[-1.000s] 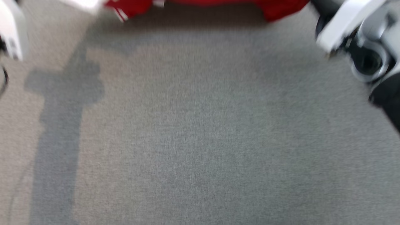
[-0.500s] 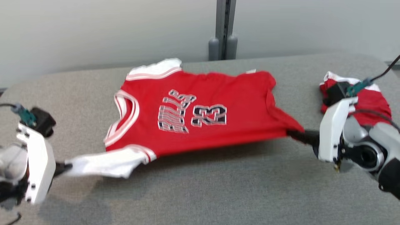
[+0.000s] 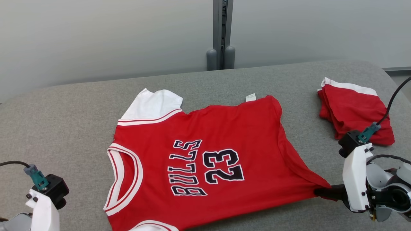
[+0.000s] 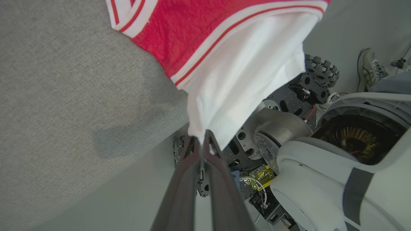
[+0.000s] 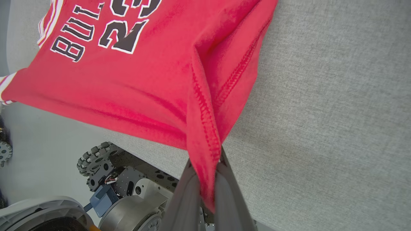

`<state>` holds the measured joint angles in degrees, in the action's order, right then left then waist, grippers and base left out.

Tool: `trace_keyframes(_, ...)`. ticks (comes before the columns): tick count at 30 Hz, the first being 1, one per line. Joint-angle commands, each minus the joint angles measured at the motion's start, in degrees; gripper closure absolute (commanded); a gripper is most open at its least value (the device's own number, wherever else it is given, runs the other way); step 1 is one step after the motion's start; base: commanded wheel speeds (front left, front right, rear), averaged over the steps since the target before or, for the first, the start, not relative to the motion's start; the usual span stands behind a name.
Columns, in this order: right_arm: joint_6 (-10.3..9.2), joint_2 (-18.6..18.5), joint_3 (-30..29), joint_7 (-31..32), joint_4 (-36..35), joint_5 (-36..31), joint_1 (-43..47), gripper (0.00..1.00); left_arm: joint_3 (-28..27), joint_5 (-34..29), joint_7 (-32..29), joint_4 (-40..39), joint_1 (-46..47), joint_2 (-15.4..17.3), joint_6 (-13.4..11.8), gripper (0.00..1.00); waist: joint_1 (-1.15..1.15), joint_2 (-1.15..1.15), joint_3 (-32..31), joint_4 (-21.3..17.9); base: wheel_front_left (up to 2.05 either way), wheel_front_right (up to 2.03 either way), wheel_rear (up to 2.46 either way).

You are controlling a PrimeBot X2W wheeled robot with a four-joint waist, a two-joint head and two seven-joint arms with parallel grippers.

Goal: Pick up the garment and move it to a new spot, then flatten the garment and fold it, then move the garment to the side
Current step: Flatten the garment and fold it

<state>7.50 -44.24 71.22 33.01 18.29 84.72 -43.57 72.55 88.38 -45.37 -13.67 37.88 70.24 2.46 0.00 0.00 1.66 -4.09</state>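
The garment [image 3: 205, 154] is a red jersey with white sleeves, "BULLS 23" on the chest. It lies spread face up on the grey table [image 3: 64, 106], collar to the left, its near edge over the table's front edge. My left gripper [image 4: 201, 141] is shut on the tip of the near white sleeve [image 4: 244, 73], just off the table's edge. My right gripper [image 3: 321, 192] is shut on the garment's near hem corner at the lower right. In the right wrist view the red hem [image 5: 205, 134] bunches between the gripper's [image 5: 208, 163] fingers.
A second red garment [image 3: 353, 112], folded, lies at the table's far right. A grey post [image 3: 220, 35] stands behind the table against a pale wall. Below the table's edge are my wheeled base [image 4: 282, 96] and a person's shoe [image 4: 369, 67].
The head camera has swung up from bare table to the whole garment. Both grippers have kept their hold, on the sleeve and on the hem corner.
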Motion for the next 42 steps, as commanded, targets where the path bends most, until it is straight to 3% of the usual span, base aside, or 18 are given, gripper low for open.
trace_keyframes(1, 0.00, -0.9, -0.3, 0.5, -0.4, -0.1, 0.7, 1.00, -0.1, 0.2, -0.2, -0.7, -0.6, 1.1, -0.7, 1.00, 0.00, 0.00, 0.3, -0.2, 0.00, 0.00, 0.00)
trace_keyframes(13, 0.00, 0.5, -3.6, 2.8, 0.0, -0.2, -2.3, 1.00, -2.6, -1.1, -2.6, -0.3, 4.7, -1.2, -1.9, 1.00, 0.00, 0.00, 5.2, -0.8, 0.00, 0.00, 0.00)
trace_keyframes(30, 0.00, 8.2, -8.5, 3.4, 8.1, -1.7, -8.2, 1.00, -5.6, -6.1, -5.7, 17.2, 16.2, -14.0, 2.2, 1.00, 0.00, 0.00, 13.3, -2.7, 0.00, 0.00, 0.00)
trace_keyframes(41, 0.00, 11.7, -9.7, 2.0, 11.3, -3.8, -8.4, 1.00, -5.3, -6.8, -5.3, 25.0, 17.6, -17.9, 3.8, 1.00, 0.00, 0.00, 14.4, -2.3, 0.00, 0.00, 0.00)
trace_keyframes(42, 0.00, 11.9, -10.0, 1.7, 11.6, -3.8, -8.4, 0.82, -5.5, -6.9, -4.6, 25.5, 17.8, -18.4, 4.0, 1.00, 0.00, 0.00, 14.3, -2.2, 0.00, 0.00, 0.00)
